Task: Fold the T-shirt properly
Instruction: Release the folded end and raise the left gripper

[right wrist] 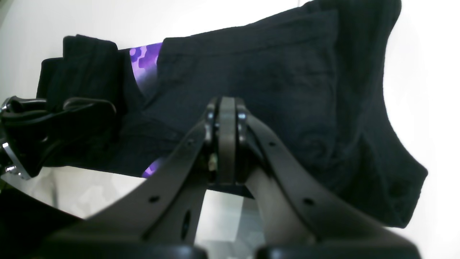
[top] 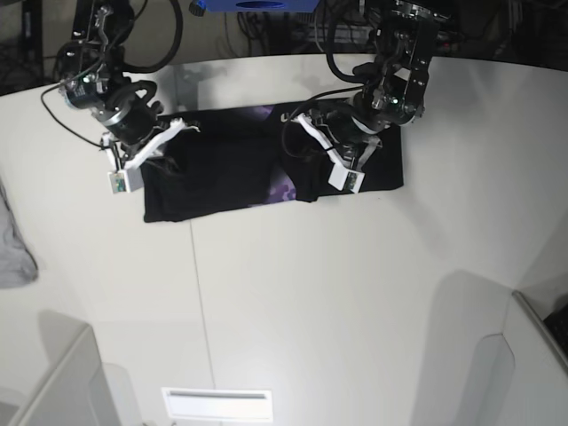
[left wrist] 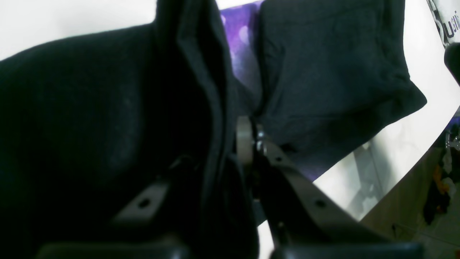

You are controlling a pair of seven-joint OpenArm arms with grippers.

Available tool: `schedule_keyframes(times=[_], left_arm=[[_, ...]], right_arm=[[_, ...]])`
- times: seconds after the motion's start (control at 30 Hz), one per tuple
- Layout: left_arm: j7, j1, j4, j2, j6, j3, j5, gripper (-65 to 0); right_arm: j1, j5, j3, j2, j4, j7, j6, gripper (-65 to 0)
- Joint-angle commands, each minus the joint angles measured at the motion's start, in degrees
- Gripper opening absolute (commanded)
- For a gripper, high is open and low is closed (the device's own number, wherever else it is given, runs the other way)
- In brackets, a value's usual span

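Base view, left to right. At the far left edge we see a light grey cloth [top: 13,248] lying apart on the white table [top: 293,302], not part of the job.

Next comes the right gripper [top: 173,133], over the left end of the black T-shirt [top: 222,173]. In the right wrist view its jaws [right wrist: 227,136] are pressed flat together w/ no fabric visible between them, so we read it as closed and empty, hovering above the shirt's near edge. Whether it touches the cloth we can't tell.

The T-shirt lies as a long dark band across the far part of the table, already narrowed, w/ a purple patch [top: 282,188] peeking out near the middle where layers overlap.

Further right, the left gripper [top: 302,124] sits over the shirt's middle-right. In the left wrist view a thick fold of black fabric [left wrist: 201,108] rises right at the fingers [left wrist: 246,138], draped over one side. We judge the jaws are nearly closed on that fold, prob. lifting it to carry one end over the other. The pinch point itself is hidden by the cloth.

The shirt's right end [top: 386,164] lies flat on the table.
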Motion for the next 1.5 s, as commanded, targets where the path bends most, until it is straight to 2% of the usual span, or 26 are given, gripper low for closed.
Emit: schedule_keyframes(times=[0.0, 0.17, 0.2, 0.33, 0.43, 0.5, 0.57, 0.67, 0.9, 0.97, 1.0, 1.07, 1.17, 1.2, 1.37, 1.47], left_arm=[[-1.03, -0.55, 0.90, 0.24, -0.34, 0.09, -0.94, -65.0], [-1.03, -0.55, 0.90, 0.24, -0.34, 0.09, -0.94, -65.0], [-1.03, -0.55, 0.90, 0.24, -0.34, 0.09, -0.94, -60.9], [-1.03, -0.55, 0.90, 0.24, -0.34, 0.09, -0.94, -36.7], [-1.03, -0.73, 0.90, 0.07, -0.34, 2.64, -0.85, -20.2], [-1.03, -1.96, 0.98, 0.07, -0.34, 5.19, -0.94, -13.2], [-1.03, -3.37, 0.90, 0.07, -0.34, 8.71, -0.94, -10.7], [-1.03, -5.92, 0.90, -0.11, -0.34, 13.19, -0.85, -11.8], [-1.03, -7.15, 2.57, -0.20, -0.34, 14.07, -0.94, -12.8], [-1.30, -6.53, 4.94, -0.64, -0.34, 13.80, -0.94, -18.8], [-1.39, -6.00, 6.52, -1.52, -0.34, 13.01, -0.94, -24.0], [-1.39, -4.07, 9.69, -2.40, -0.34, 11.17, -0.94, -36.9], [-1.12, -1.70, 12.32, -3.19, -0.34, 7.03, -0.94, -60.9], [-1.12, -0.55, 12.41, -3.54, -0.34, 5.01, -0.94, -65.0], [-1.56, 7.54, 12.32, -6.26, -1.48, -8.70, -0.94, -65.0], [-1.65, 11.40, 11.97, -6.44, -6.14, -17.93, -0.94, -65.0]], right_arm=[[0.42, 0.68, 0.25, 0.46, 0.77, 1.25, -0.11, -65.0], [0.51, 0.68, 0.25, 0.46, 0.77, 1.25, -0.11, -65.0], [0.51, 0.68, 0.25, 0.46, 0.77, 1.25, -0.11, -65.0], [1.12, 0.68, 0.25, 0.46, 0.77, 1.25, -0.11, -65.0], [1.21, 0.68, 0.25, 0.46, 0.77, 1.25, -0.11, -65.0], [1.21, 0.68, 0.25, 0.37, 0.77, 1.25, -0.11, -65.0], [1.21, 0.68, 0.25, 0.37, 0.77, 1.25, -0.11, -65.0], [1.21, 0.68, 0.25, 0.28, 0.77, 1.25, -0.11, -65.0], [1.21, 0.68, 0.25, 0.55, 0.77, 1.25, -0.11, -65.0], [1.21, 0.68, 0.25, 0.64, 0.77, 1.25, -0.11, -65.0], [1.21, 0.68, 0.25, 0.72, 0.77, 1.25, -0.11, -65.0], [1.30, 0.59, 0.25, 0.72, 0.77, 1.34, -0.11, -65.0], [1.30, 0.86, 0.25, 0.72, 0.77, 1.34, -0.11, -65.0], [1.30, 0.86, 0.25, 0.72, 0.77, 1.42, -0.11, -65.0], [1.39, 0.68, 2.97, 0.72, 0.77, 1.42, -0.02, -65.0], [2.53, 0.86, 7.19, 0.72, 0.77, 1.07, 0.15, -65.0]])
